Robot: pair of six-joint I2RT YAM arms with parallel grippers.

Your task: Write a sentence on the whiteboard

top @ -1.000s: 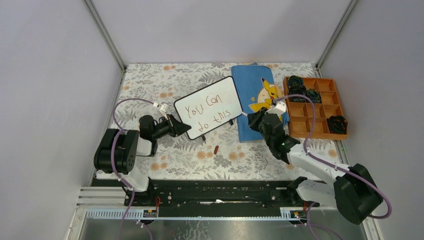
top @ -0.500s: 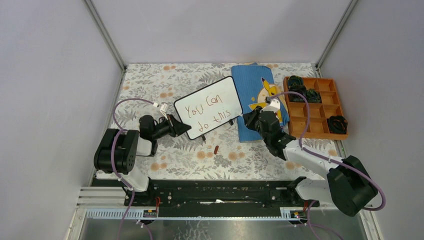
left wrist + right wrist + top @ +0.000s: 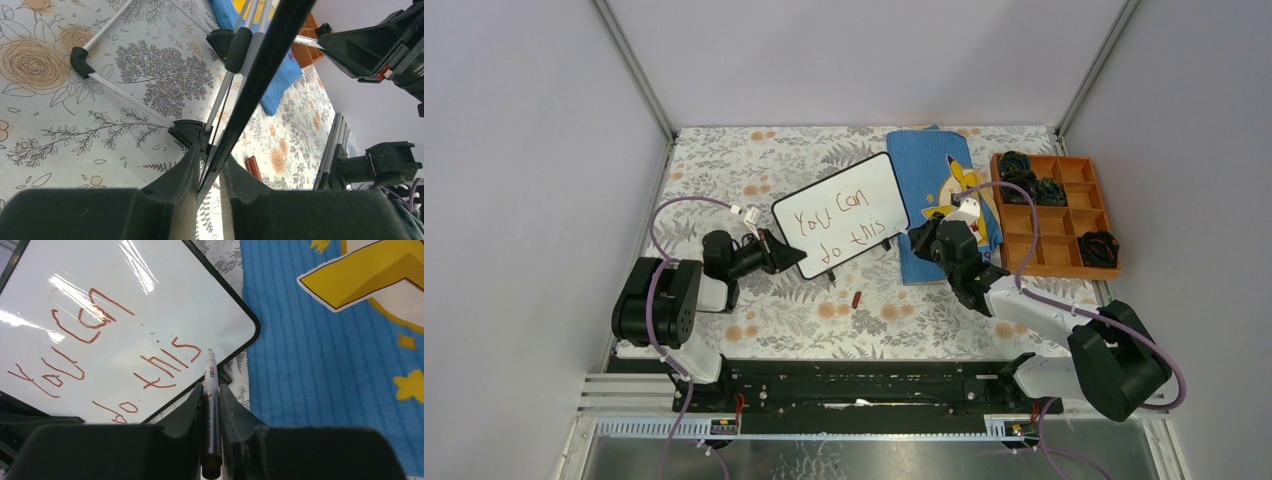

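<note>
Left gripper (image 3: 786,258): no change over last second, jaws closed on near-left corner of whiteboard (image 3: 844,210). Board tilted, just left of blue cloth (image 3: 927,175). Sentence (image 3: 836,225) "You can do this": two red-brown lines, legible, judged complete. Right gripper (image 3: 921,240): shifted left toward board, clamping marker (image 3: 209,390). Tip beside final "s", contact indeterminate.

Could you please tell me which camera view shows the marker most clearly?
The right wrist view: the marker lies full-length in the right gripper, tip by the whiteboard corner. In the top external view it is too small to tell; the left wrist view misses it.
</note>
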